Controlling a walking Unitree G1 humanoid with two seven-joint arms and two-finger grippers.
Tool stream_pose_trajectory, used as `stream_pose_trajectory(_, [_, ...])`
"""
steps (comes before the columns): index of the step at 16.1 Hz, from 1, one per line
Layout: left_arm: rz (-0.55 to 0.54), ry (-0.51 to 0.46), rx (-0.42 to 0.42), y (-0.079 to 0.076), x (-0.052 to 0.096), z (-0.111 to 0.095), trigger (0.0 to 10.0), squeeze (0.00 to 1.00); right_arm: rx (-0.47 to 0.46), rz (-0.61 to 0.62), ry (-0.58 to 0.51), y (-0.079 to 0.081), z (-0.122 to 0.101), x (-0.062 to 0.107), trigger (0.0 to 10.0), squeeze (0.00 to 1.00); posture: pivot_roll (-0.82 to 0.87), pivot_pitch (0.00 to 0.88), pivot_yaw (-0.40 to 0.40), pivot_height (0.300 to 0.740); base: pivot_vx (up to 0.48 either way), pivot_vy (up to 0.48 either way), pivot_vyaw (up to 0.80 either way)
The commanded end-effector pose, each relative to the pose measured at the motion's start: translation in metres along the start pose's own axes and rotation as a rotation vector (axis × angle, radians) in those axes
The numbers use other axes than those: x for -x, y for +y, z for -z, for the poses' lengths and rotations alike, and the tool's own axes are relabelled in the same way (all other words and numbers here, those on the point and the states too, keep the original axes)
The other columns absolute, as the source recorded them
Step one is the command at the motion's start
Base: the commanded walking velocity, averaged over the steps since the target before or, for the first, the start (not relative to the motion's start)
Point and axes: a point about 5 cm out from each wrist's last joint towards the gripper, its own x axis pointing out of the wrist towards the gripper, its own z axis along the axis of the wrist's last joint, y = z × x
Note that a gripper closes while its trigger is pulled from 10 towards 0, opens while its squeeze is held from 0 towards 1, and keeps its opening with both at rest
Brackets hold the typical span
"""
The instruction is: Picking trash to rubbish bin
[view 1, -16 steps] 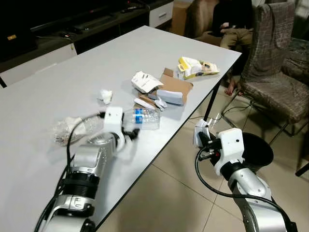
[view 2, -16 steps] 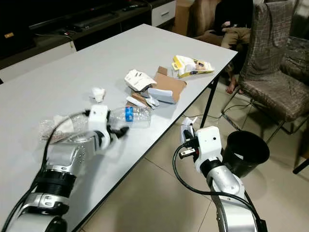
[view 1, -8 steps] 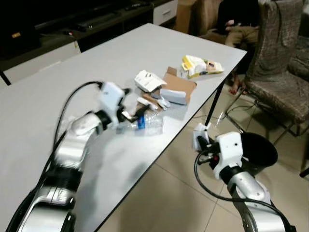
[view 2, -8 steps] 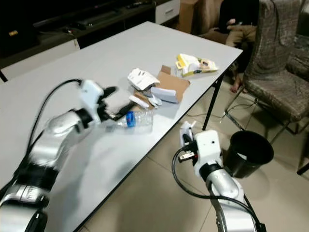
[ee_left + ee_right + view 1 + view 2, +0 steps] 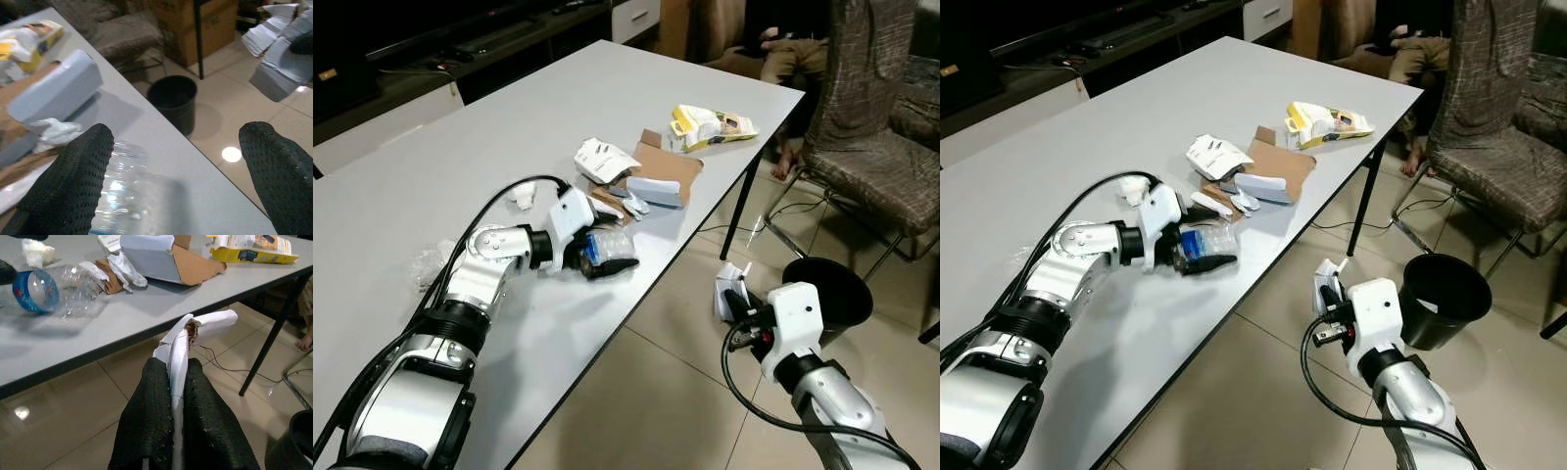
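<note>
left pincer [image 5: 599, 257] — (spread) around bottle [image 5: 610, 248]

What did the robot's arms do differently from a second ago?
The left gripper swung up over the table, then came down around the clear plastic bottle with the blue label, fingers open on either side; the bottle seems hardly moved. The right gripper stayed shut on the white crumpled paper, off the table's edge beside the black rubbish bin. The cardboard and wrappers did not move.
</note>
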Motion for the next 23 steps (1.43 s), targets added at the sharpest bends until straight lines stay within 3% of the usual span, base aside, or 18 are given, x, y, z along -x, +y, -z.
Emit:
stream_pose_trajectory(1, [0.065, 0.061, -0.025, 0.0, 0.003, 0.004, 10.0, 1.0, -0.005, -0.007, -0.006, 0.001, -0.004, 0.003, 10.0, 0.0, -0.12, 0.065, 0.053, 0.74, 0.0, 0.0, 0.0])
stream_pose_trajectory(3, [-0.021, 0.111, -0.079, 0.002, 0.0, 0.013, 10.0, 1.0, -0.007, -0.011, -0.005, 0.001, -0.005, 0.005, 10.0, 0.0, -0.13, 0.071, 0.05, 0.74, 0.0, 0.0, 0.0])
stream_pose_trajectory(5, [-0.16, 0.084, -0.093, 0.009, -0.003, 0.012, 10.0, 0.99, -0.006, -0.023, -0.006, 0.002, -0.006, 0.005, 10.0, 0.0, -0.14, 0.074, 0.05, 0.74, 0.0, 0.0, 0.0])
stream_pose_trajectory(10, [-0.171, -0.05, -0.023, 0.013, -0.005, 0.0, 10.0, 1.0, -0.008, -0.024, -0.002, 0.002, -0.008, 0.008, 10.0, 0.0, -0.14, 0.078, 0.051, 0.74, 0.0, 0.0, 0.0])
stream_pose_trajectory(12, [-0.165, 0.033, -0.067, 0.01, -0.01, 0.007, 10.0, 1.0, -0.012, -0.026, 0.004, 0.003, -0.007, 0.009, 10.0, 0.0, -0.15, 0.082, 0.055, 0.74, 0.0, 0.0, 0.0])
stream_pose_trajectory(13, [-0.171, 0.122, -0.081, 0.006, -0.013, 0.016, 10.0, 1.0, -0.014, -0.027, 0.002, 0.004, -0.008, 0.009, 10.0, 0.0, -0.15, 0.086, 0.058, 0.74, 0.0, 0.0, 0.0])
stream_pose_trajectory(17, [-0.216, 0.237, -0.116, 0.006, -0.014, 0.028, 10.0, 1.0, -0.013, -0.029, -0.002, 0.004, -0.01, 0.011, 10.0, 0.0, -0.16, 0.087, 0.067, 0.74, 0.0, 0.0, 0.0])
stream_pose_trajectory(18, [-0.234, 0.239, -0.109, 0.007, -0.013, 0.028, 10.0, 0.4, -0.013, -0.026, -0.005, 0.003, -0.011, 0.011, 10.0, 0.0, -0.17, 0.087, 0.069, 0.74, 0.0, 0.0, 0.0])
stream_pose_trajectory(19, [-0.241, 0.234, -0.104, 0.008, -0.014, 0.027, 10.0, 0.28, -0.013, -0.024, -0.007, 0.002, -0.011, 0.011, 10.0, 0.0, -0.17, 0.086, 0.068, 0.74, 0.0, 0.0, 0.0])
stream_pose_trajectory(20, [-0.238, 0.233, -0.105, 0.008, -0.014, 0.026, 10.0, 0.0, -0.013, -0.023, -0.007, 0.002, -0.012, 0.011, 10.0, 0.0, -0.16, 0.086, 0.067, 0.74, 0.0, 0.0, 0.0])
stream_pose_trajectory(21, [-0.232, 0.231, -0.106, 0.008, -0.014, 0.025, 7.7, 0.0, -0.014, -0.022, -0.006, 0.002, -0.012, 0.01, 10.0, 0.0, -0.16, 0.086, 0.066, 0.74, 0.0, 0.0, 0.0])
stream_pose_trajectory(22, [-0.225, 0.235, -0.112, 0.008, -0.014, 0.025, 2.6, 0.0, -0.013, -0.023, -0.006, 0.002, -0.012, 0.01, 10.0, 0.0, -0.16, 0.086, 0.066, 0.74, 0.0, 0.0, 0.0])
stream_pose_trajectory(23, [-0.219, 0.249, -0.116, 0.008, -0.013, 0.027, 0.0, 0.0, -0.012, -0.027, -0.005, 0.002, -0.012, 0.008, 10.0, 0.0, -0.16, 0.081, 0.062, 0.74, 0.0, 0.0, 0.0])
